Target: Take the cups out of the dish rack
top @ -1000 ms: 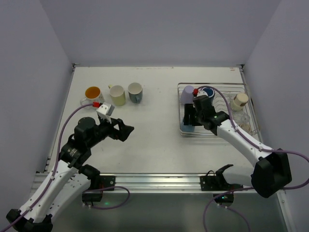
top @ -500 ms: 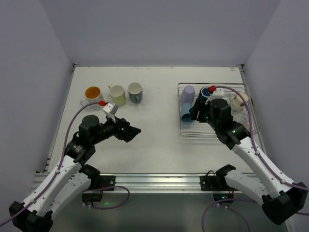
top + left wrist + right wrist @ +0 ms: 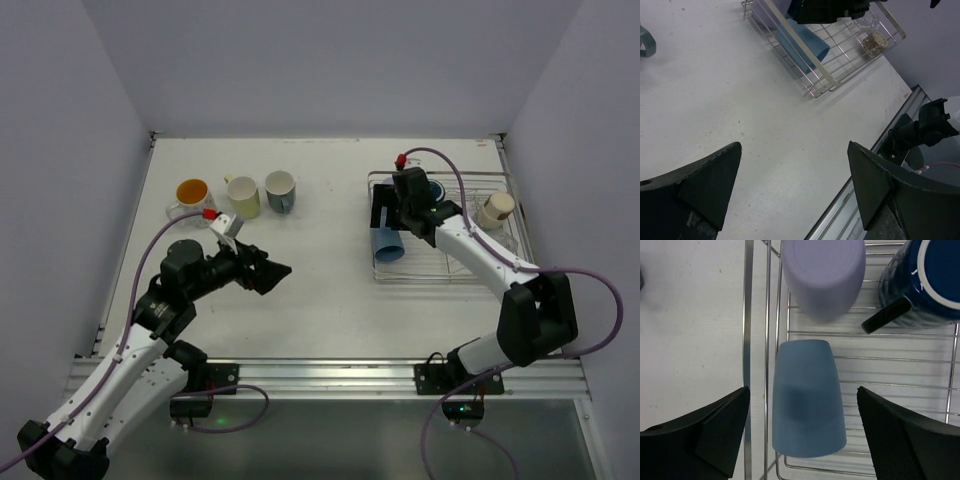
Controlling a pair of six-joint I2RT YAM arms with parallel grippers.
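Currently, right pincer (image 3: 802, 427) hangs released above the light blue cup (image 3: 807, 400), which lies sideways at the left edge of the dish rack (image 3: 746, 315); left pincer (image 3: 795, 185) is released over the tabletop (image 3: 740, 100).

A white table (image 3: 320, 300) fills a booth of plain pale lavender walls (image 3: 330, 60) at the back, left and right. A metal rail (image 3: 320, 373) runs along its near edge. Light is even, shadows soft.

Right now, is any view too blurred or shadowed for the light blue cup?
Right wrist: light blue cup sharp, soft dark shadow on its side. Left wrist: dish rack clear, cut off by the top edge. Top external: even light, no glare.
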